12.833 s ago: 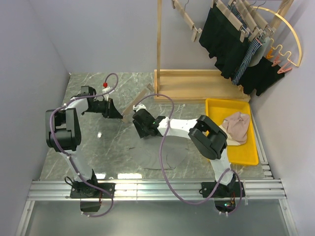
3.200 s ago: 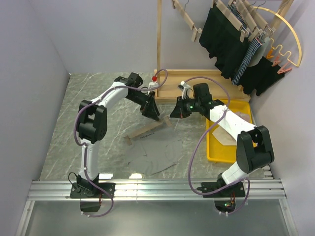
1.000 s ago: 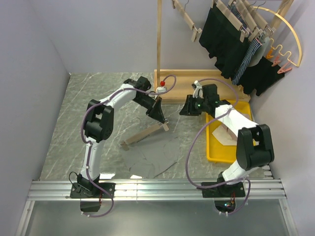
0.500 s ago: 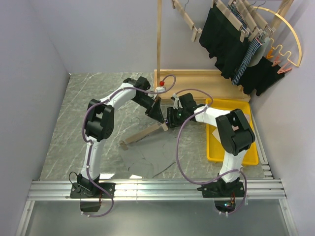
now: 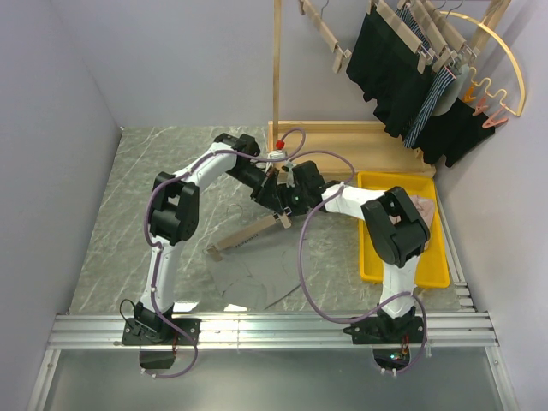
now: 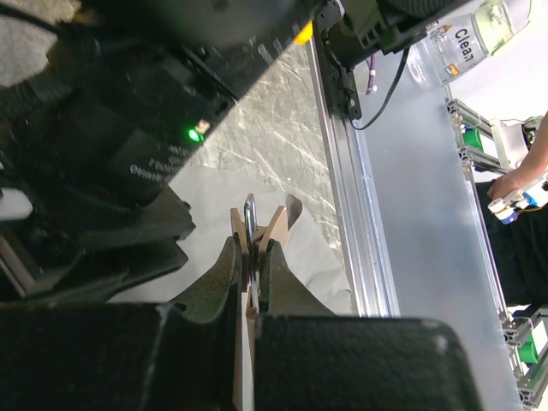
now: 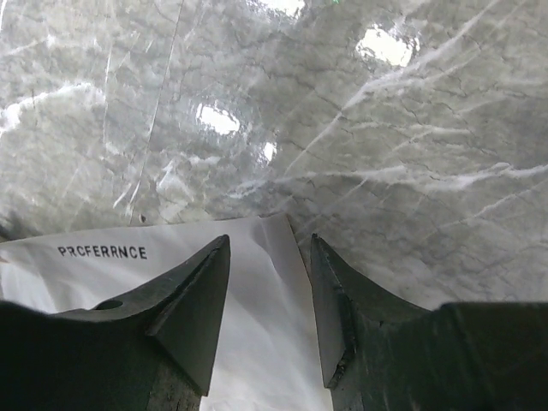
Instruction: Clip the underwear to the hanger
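Wooden hanger (image 5: pixel 248 235) slants beside the grey underwear (image 7: pixel 77 270). We have our left gripper (image 6: pixel 251 248) clamped on its end clip, and our right gripper (image 7: pixel 270 244) spread above the waistband.

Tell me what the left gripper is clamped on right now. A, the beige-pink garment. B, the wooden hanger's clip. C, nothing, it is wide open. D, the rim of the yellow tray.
B: in the left wrist view, the left gripper is pinched shut on the hanger at its wooden clip, with the metal spring showing between the two wooden halves.
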